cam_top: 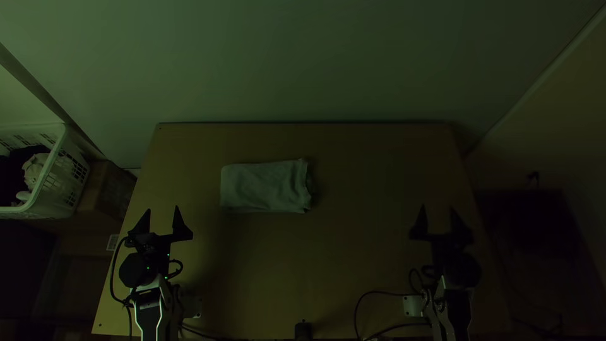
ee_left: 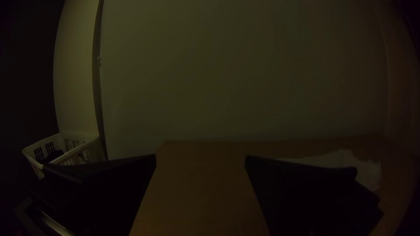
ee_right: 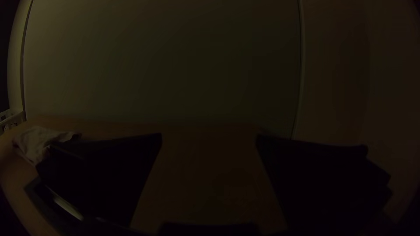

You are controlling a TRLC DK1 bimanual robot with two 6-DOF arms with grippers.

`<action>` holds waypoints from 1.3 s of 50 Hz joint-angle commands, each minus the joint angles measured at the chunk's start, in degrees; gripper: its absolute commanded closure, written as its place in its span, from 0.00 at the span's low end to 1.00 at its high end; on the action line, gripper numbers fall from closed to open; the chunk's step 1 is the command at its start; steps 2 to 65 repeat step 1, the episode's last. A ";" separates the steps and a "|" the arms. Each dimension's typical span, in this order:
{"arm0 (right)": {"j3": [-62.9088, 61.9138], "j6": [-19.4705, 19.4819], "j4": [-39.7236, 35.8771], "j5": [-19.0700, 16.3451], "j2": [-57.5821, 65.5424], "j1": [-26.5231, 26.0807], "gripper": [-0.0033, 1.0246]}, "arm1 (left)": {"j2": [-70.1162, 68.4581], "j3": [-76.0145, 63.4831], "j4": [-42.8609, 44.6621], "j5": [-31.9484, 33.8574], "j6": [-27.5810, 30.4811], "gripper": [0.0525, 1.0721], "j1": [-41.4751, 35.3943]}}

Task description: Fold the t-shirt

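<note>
The left gripper (cam_top: 163, 218) and right gripper (cam_top: 437, 218) each had their fingers spread. Ahead of the left gripper and toward the right one's side, well apart from the latter, the t-shirt (cam_top: 265, 186) lay folded into a rectangle on the table (cam_top: 353, 252).

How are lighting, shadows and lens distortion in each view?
Top view: dim, the shirt paler than the table, a soft shadow between it and the left arm. Left wrist view: darker, black corners, left tool almost a silhouette. Right wrist view: very dark, right tool nearly black, wall seam bowed.
</note>
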 commanded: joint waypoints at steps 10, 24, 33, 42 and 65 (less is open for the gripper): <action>-0.82 0.86 -1.13 0.56 -0.47 -0.13 0.04 | -0.25 -2.92 -0.78 -0.06 0.95 0.04 0.35; -0.82 0.86 -1.13 0.56 -0.47 -0.13 0.04 | -0.25 -2.92 -0.78 -0.06 0.95 0.04 0.35; -0.82 0.86 -1.13 0.56 -0.47 -0.13 0.04 | -0.25 -2.92 -0.78 -0.06 0.95 0.04 0.35; -0.82 0.86 -1.13 0.56 -0.47 -0.13 0.04 | -0.25 -2.92 -0.78 -0.06 0.95 0.04 0.35; -0.82 0.86 -1.13 0.56 -0.47 -0.13 0.04 | -0.25 -2.92 -0.78 -0.06 0.95 0.04 0.35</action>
